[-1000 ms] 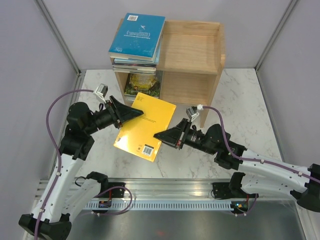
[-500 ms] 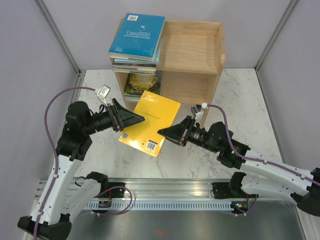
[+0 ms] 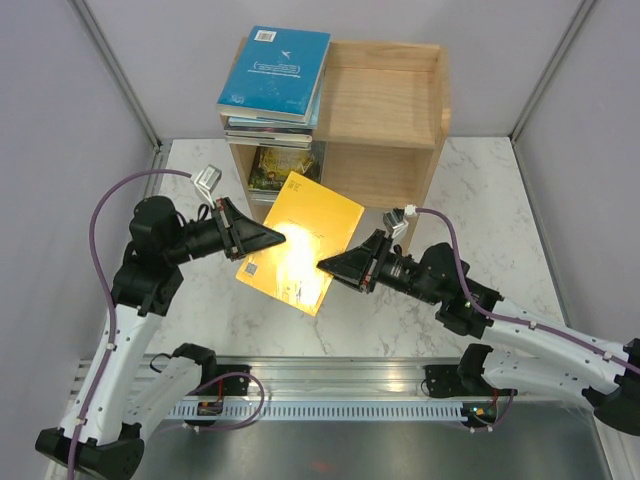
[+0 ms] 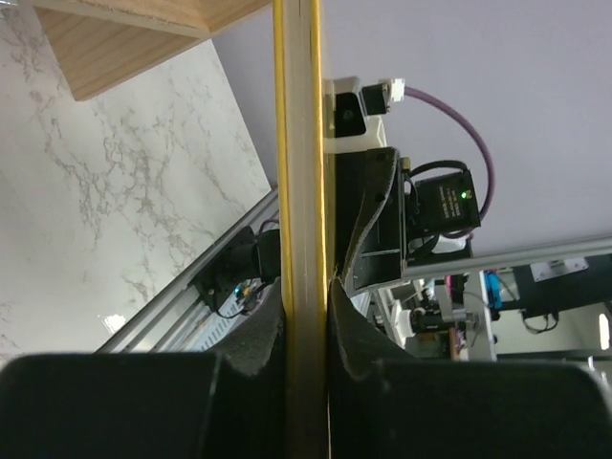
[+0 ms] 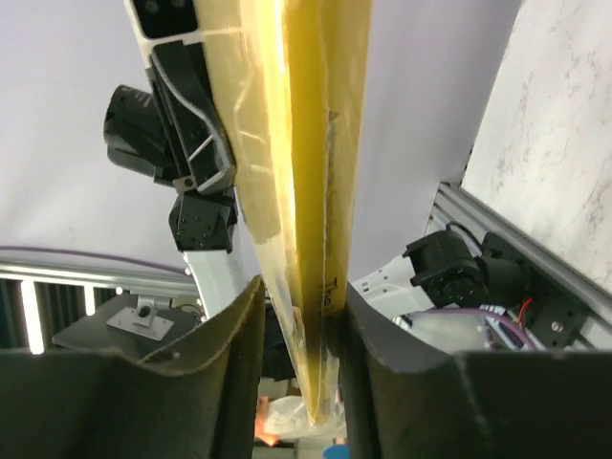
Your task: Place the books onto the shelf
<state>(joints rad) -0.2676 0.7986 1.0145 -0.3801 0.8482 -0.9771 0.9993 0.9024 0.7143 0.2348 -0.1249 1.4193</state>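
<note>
Now the yellow book point(image 3: 300, 240) hangs clear of the worktop point(image 3: 490, 220), held by the left arm just in front of the shelf point(image 3: 385, 110). It is tilted, with its far corner raised towards the shelf's lower tier and its near corner lower, over the marble.

The left fingers point(image 3: 283, 237) are clenched on the book's left edge. In the left wrist view the two pads press flat against both covers, with the yellow edge point(image 4: 298, 191) running straight up between them. The right fingers point(image 3: 322, 266) are opening around the book's near right edge. The right wrist view shows the yellow cover and pale pages point(image 5: 316, 143) between the two dark pads. The two pairs of fingers face each other across the book, near each other but apart.

On the shelf's top tier, at its left end, sits a stack point(image 3: 272, 120) of books lying flat, with a blue book point(image 3: 275, 72) uppermost and a white sticker near its far edge. Below it, in the left part of the lower tier, a green book point(image 3: 285, 168) lies flat with its illustrated cover facing up. The yellow book's far corner is close to this green book; I cannot tell whether they touch. The right half of both tiers shows bare wood.
</note>
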